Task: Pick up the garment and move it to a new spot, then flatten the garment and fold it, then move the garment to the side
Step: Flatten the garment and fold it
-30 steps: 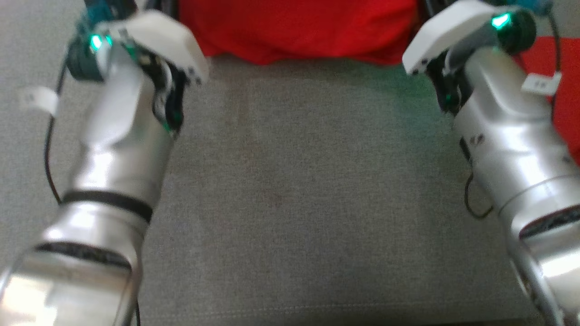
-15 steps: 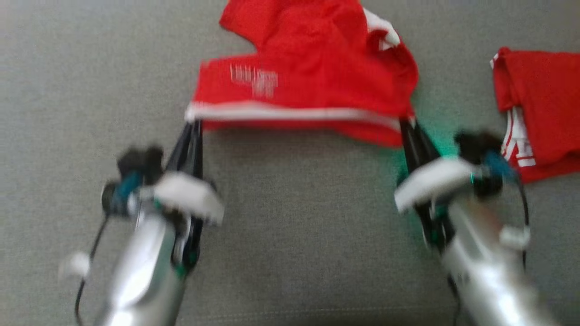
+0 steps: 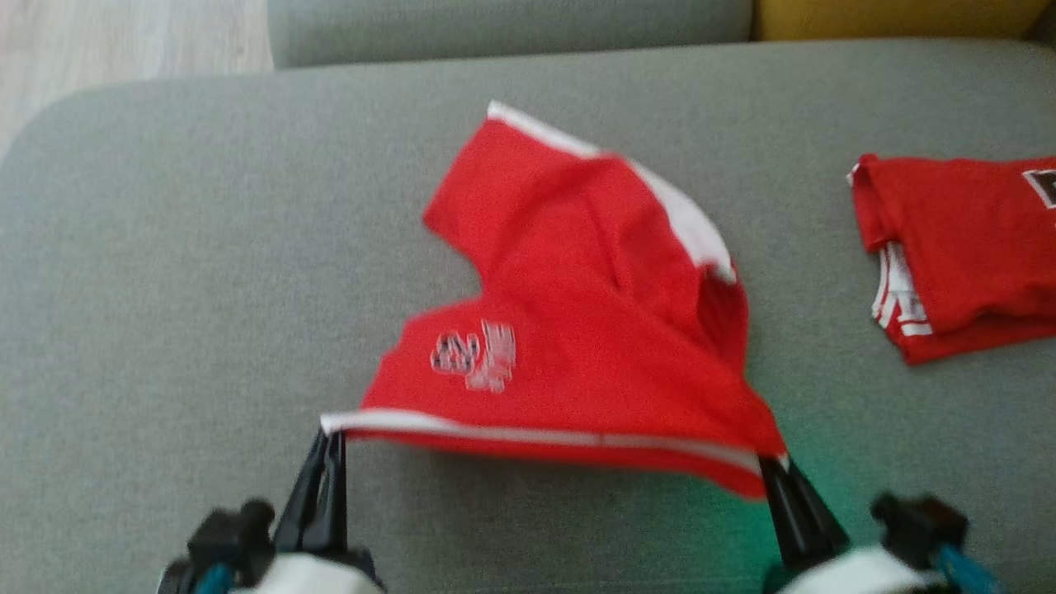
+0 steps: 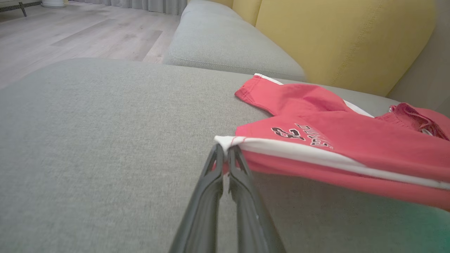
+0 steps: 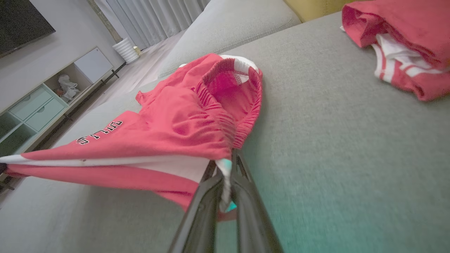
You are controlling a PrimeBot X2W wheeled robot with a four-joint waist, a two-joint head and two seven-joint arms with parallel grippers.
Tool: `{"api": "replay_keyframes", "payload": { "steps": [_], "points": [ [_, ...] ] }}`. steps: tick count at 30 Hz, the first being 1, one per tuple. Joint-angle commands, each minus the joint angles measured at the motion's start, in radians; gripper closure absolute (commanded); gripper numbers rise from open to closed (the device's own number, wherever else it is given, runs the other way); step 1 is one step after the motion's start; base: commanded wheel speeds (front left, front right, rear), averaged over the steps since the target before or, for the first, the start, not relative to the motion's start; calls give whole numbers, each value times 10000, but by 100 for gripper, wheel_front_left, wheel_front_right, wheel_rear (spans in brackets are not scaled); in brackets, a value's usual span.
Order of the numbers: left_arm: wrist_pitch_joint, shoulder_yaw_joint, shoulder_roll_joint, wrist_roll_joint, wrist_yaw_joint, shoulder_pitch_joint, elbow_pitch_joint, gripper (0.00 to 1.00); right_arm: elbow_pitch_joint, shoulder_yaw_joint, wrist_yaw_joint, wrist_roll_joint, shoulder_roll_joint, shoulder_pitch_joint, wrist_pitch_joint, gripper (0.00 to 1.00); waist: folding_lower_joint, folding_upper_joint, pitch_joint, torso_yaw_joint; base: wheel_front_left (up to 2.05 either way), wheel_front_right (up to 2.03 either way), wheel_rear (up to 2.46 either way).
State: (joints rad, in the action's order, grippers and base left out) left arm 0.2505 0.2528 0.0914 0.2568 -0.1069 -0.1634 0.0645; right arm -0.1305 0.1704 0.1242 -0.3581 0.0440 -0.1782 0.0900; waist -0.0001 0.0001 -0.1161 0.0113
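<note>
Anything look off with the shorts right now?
Yes: the red shorts, pinched along the white-striped edge by the left gripper and right gripper, lie crumpled, not flat; the waistband gapes open and the far leg lies askew.

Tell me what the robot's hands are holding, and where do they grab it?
Both hold the red shorts by the white-striped edge: the left gripper pinches one end, the right gripper the other.

Lit softly, evenly by daylight; no hard shadows. Motion-blurred in head view, smearing print on garment (image 3: pixel 577 346). Tinted green across cushion (image 3: pixel 165 289) at lower right. Sharper from wrists, bent toward edges.
</note>
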Motion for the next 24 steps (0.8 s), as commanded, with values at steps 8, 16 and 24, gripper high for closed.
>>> {"api": "replay_keyframes", "payload": {
  "steps": [8, 16, 24],
  "points": [
    [-451, -597, 334, 128, -465, -835, -1896, 100, 2494, -299, 65, 64, 64, -1975, -1041, 100, 1, -1, 515, -172, 0, 0, 0],
    [-967, -360, 661, 237, 212, 815, -1514, 100, 2696, -450, 65, -52, 63, -1426, -1586, 100, 1, -1, 52, -400, 0, 0, 0],
    [-1983, 27, 629, 498, 1109, 3988, -95, 100, 2307, -447, 65, -313, 63, 548, -1976, 100, 1, -1, -1199, -818, 0, 0, 0]
  ]
}}
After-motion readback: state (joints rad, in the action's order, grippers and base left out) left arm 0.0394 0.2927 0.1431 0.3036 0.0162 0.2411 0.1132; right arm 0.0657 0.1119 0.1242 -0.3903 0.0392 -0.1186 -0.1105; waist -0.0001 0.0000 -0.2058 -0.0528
